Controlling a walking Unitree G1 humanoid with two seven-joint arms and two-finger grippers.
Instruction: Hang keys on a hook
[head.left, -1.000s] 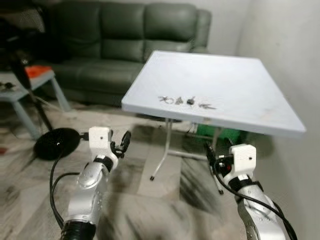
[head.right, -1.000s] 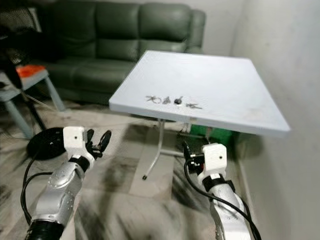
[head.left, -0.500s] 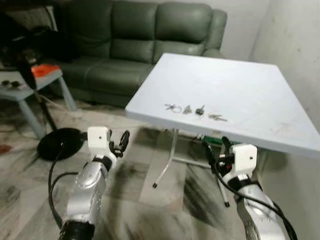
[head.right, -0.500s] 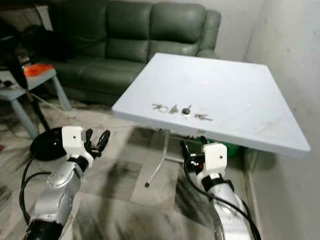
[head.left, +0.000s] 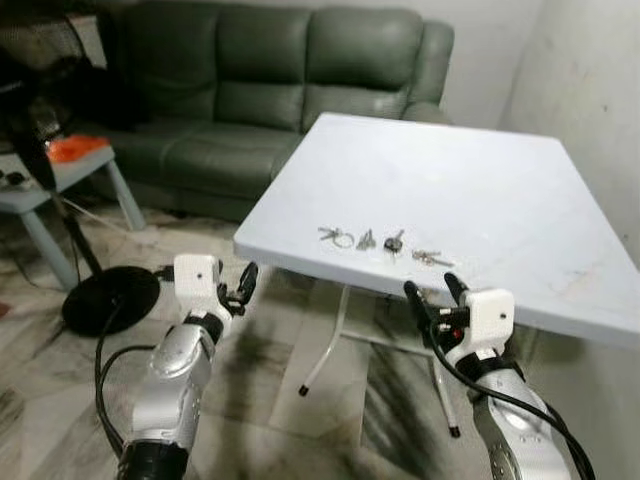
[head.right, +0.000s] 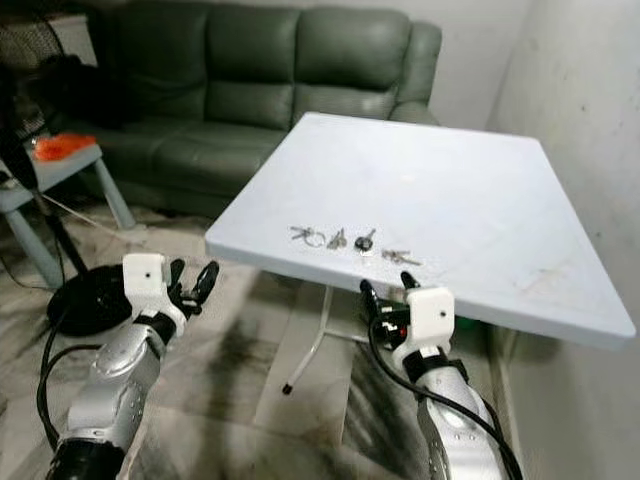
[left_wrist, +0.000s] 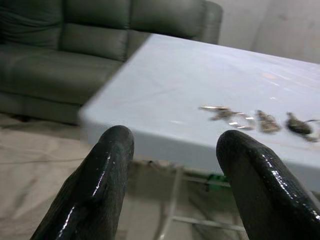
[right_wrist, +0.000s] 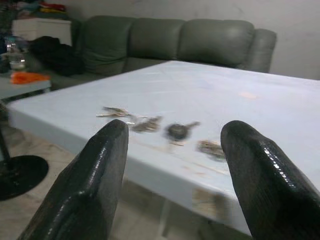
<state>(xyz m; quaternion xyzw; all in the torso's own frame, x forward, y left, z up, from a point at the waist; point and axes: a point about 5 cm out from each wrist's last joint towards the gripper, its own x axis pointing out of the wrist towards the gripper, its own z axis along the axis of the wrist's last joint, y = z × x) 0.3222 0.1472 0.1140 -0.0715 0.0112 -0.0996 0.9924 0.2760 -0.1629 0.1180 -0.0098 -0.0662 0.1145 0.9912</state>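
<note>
White square desk (head.left: 480, 170) on folding metal legs is standing before the robot, its near edge facing the camera. Keys (head.left: 385, 241) are lying in a short row on the desktop close to that near edge, at about 12 o'clock from the robot: a ring with a key at the left end, two darker keys in the middle, a small bunch at the right end. Left gripper (head.left: 243, 284) is hovering at about 10 o'clock, above desktop height and short of the desk's near left corner, its jaws spread and holding nothing. Right gripper (head.left: 433, 296) is hovering at about 1 o'clock, just short of the near edge and higher than the keys, its jaws spread wide and empty. Green leather sofa (head.left: 270, 80) is standing against the far wall at 11 o'clock. Small grey side table (head.left: 60, 180) with an orange item is sitting at 9 o'clock, a black round fan base (head.left: 110, 298) beside it on the marbled floor (head.left: 320, 420).
</note>
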